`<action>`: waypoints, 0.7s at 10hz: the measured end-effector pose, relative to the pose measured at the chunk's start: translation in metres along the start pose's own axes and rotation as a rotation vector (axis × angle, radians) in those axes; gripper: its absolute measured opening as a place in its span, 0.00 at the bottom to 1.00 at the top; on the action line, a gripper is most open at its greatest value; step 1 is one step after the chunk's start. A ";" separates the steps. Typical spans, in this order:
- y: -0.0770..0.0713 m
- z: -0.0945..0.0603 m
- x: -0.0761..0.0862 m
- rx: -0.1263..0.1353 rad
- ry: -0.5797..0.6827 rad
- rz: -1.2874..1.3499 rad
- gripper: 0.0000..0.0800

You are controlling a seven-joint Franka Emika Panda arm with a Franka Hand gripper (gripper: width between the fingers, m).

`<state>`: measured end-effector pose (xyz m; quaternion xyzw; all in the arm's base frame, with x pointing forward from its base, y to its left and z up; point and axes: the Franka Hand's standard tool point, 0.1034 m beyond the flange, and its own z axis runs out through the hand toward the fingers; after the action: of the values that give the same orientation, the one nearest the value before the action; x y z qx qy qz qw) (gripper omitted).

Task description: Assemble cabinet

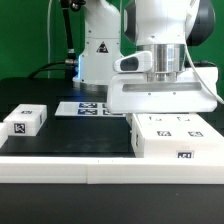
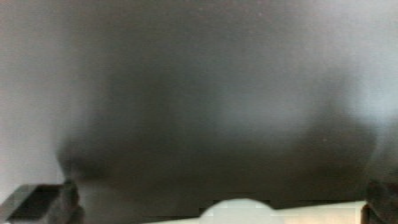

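The cabinet body, a large white box with marker tags, lies at the exterior view's right near the front rail. A small white tagged panel lies at the exterior view's left. My gripper hangs low, just behind the cabinet body, and its white hand hides what is beneath. The wrist view is blurred and mostly dark. The two dark fingertips stand far apart at the picture's corners, so my gripper is open. A rounded white shape shows between them; I cannot tell what it is.
The marker board lies flat on the black table behind the parts. A white border rail runs along the front. The robot's white base stands at the back.
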<state>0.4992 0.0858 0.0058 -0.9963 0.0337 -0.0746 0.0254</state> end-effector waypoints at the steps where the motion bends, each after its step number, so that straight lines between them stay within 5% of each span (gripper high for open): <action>1: 0.000 0.000 0.000 0.000 0.000 -0.003 1.00; 3: 0.000 0.000 0.000 0.000 0.000 -0.006 0.67; 4: 0.000 0.000 0.000 0.000 0.000 -0.008 0.67; 6: 0.000 0.001 -0.001 -0.001 0.000 -0.011 0.27; 7: 0.001 0.001 -0.003 -0.001 -0.002 -0.011 0.27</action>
<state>0.4967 0.0855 0.0042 -0.9966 0.0281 -0.0737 0.0244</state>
